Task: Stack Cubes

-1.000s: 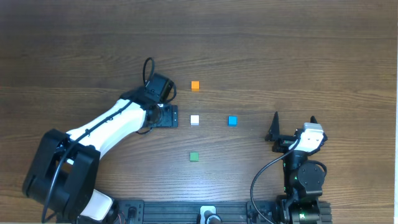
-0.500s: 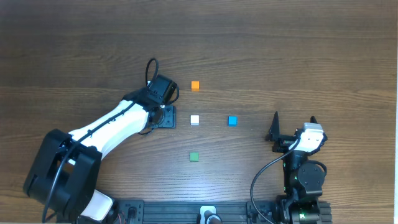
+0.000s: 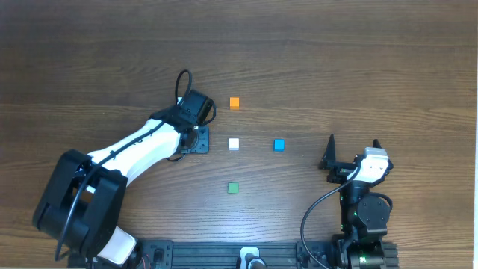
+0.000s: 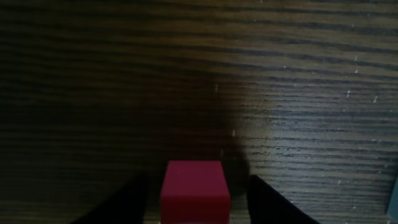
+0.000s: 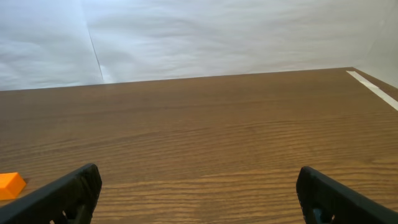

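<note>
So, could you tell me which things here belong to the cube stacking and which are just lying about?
Job: red cube inside the open left pincer; white cube; orange cube; blue cube; green cube.
Lying about: right pincer, open, apart from the cubes; white tape strip on the table.

Wooden table point(image 3: 373, 60), orange cube point(image 3: 234, 102), white cube point(image 3: 234, 143), blue cube point(image 3: 278, 144), green cube point(image 3: 232, 188), all apart

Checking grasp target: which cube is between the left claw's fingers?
The red cube; orange cube, white cube, blue cube and green cube lie farther off.
</note>
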Available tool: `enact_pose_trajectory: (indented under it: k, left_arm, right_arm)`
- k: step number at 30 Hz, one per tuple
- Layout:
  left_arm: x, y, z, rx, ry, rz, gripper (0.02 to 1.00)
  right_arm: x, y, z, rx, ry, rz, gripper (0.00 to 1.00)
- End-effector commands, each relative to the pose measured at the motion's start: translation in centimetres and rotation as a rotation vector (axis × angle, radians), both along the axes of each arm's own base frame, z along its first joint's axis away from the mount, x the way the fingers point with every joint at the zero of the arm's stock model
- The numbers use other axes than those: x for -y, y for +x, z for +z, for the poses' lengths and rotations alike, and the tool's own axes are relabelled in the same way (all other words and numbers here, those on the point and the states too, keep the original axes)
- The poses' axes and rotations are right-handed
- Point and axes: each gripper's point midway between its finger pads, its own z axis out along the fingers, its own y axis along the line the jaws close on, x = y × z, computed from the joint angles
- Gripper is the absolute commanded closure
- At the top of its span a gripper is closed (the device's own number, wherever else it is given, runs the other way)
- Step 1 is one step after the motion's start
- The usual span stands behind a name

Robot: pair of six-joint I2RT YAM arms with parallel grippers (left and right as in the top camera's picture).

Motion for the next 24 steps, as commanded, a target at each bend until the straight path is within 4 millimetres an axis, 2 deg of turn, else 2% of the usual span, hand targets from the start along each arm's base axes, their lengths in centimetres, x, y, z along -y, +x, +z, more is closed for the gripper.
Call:
enact_pose_trajectory:
  k: [1, 9, 24]
  left_arm:
    - [-0.01, 0.70, 0.18, 0.016, 0.007, 0.019, 0.551]
    - [-0.23, 0.80, 0.21, 0.023, 0.014, 0.044, 0.590]
    - [-0.15, 0.78, 0.22, 0.021, 0.009, 0.043, 0.766]
  right_arm:
    - [0.08, 0.01, -0.23, -0.001, -0.004, -0.002, 0.007]
    - [0.08, 0.01, -0.23, -0.001, -0.004, -0.002, 0.007]
    - [0.08, 0.01, -0.23, -0.001, -0.004, -0.002, 0.009]
